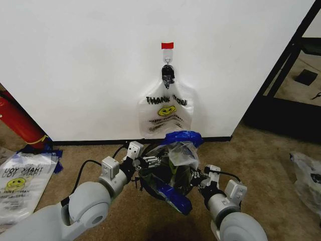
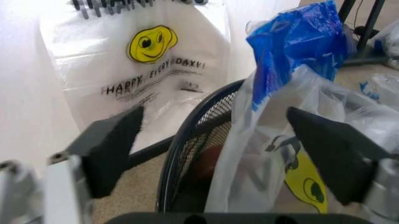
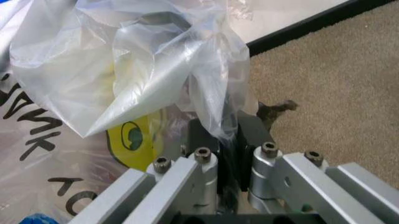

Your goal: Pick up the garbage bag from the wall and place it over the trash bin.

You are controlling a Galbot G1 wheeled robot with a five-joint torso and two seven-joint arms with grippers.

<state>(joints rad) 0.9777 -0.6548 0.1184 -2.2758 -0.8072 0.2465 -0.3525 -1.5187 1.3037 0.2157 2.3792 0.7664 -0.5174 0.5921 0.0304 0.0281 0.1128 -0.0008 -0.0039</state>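
Note:
One garbage bag (image 1: 165, 113) (image 2: 149, 65), see-through with "THANK YOU" and a yellow smiley, hangs from a hook (image 1: 167, 61) under red tape on the white wall (image 1: 75, 65). Below it stands the black mesh trash bin (image 1: 150, 182) (image 2: 187, 140). A second garbage bag of the same kind (image 1: 180, 153) (image 2: 349, 116) (image 3: 124, 60) lies crumpled over the bin's mouth. My right gripper (image 1: 196, 175) (image 3: 227, 135) is shut on a fold of this bag at the bin's right side. My left gripper (image 1: 148, 161) (image 2: 218, 149) is open, its fingers straddling the bin's left rim.
Blue plastic (image 1: 183, 137) (image 2: 299, 42) bunches at the bin's far edge. A long red cylinder (image 1: 17, 120) leans at the left, with printed bags (image 1: 20, 181) on the carpet below it. Another bag (image 1: 306, 175) lies at the right, near a black frame (image 1: 286, 75).

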